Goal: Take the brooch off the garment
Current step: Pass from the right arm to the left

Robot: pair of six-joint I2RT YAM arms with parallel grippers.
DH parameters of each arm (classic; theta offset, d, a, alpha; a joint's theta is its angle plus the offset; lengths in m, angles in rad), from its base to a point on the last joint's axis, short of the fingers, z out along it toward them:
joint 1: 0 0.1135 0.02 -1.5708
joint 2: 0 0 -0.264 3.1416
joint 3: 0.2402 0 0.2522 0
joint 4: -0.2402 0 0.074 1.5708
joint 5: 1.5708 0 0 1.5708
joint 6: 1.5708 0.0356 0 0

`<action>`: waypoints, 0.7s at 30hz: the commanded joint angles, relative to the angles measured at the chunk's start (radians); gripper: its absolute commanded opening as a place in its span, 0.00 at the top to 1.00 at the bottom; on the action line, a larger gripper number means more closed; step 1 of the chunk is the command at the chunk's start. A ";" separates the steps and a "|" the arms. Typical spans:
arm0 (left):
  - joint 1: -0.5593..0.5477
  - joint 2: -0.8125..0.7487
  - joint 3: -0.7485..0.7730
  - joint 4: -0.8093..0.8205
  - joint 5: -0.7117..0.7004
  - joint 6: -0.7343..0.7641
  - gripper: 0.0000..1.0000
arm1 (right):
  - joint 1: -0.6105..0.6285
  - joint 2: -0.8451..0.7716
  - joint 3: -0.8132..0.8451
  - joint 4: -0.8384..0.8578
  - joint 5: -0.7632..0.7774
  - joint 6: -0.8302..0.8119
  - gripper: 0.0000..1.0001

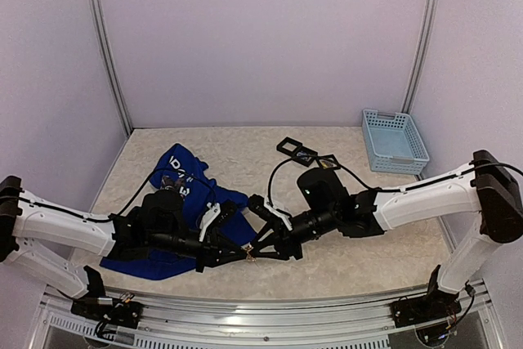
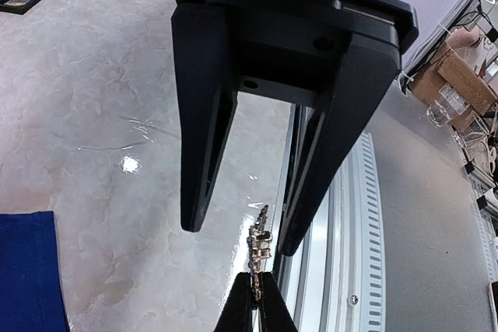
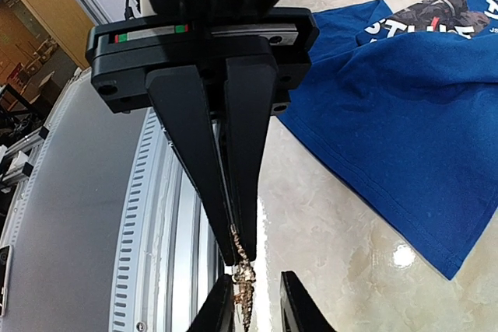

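Observation:
The brooch (image 2: 261,235), a small gold-coloured piece, hangs clear of the garment near the table's front edge. My left gripper (image 3: 238,248) is shut on it, and its closed tips rise from the bottom of the left wrist view. My right gripper (image 2: 240,235) is open, its fingers on either side of the brooch, which sits close to the right finger (image 2: 299,215). The brooch also shows in the right wrist view (image 3: 246,274) and the top view (image 1: 249,257). The garment (image 1: 176,166), a royal-blue T-shirt with white lettering, lies crumpled under the left arm and shows in the right wrist view (image 3: 405,114).
A light-blue basket (image 1: 395,141) stands at the back right. Black square frames (image 1: 288,147) lie near the back centre. The aluminium rail (image 1: 261,316) runs along the near table edge, right under both grippers. Cardboard boxes (image 2: 459,83) lie beyond the table.

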 commanded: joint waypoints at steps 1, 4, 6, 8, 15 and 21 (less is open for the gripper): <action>0.002 -0.045 -0.008 0.035 0.055 -0.011 1.00 | 0.011 -0.104 -0.071 0.058 0.104 -0.025 0.58; 0.006 -0.112 -0.034 0.045 0.083 -0.010 1.00 | 0.011 -0.175 -0.131 0.118 0.212 -0.024 0.47; 0.010 -0.157 -0.048 0.040 0.092 -0.010 1.00 | 0.011 -0.208 -0.159 0.145 0.275 -0.024 0.40; 0.020 -0.207 -0.062 0.036 0.101 -0.013 1.00 | 0.010 -0.228 -0.173 0.153 0.317 -0.032 0.30; 0.064 -0.295 -0.091 0.062 0.194 -0.051 1.00 | 0.018 -0.180 -0.152 0.137 0.301 -0.056 0.21; 0.078 -0.255 -0.082 0.067 0.209 -0.074 1.00 | 0.070 -0.125 -0.122 0.125 0.231 -0.117 0.25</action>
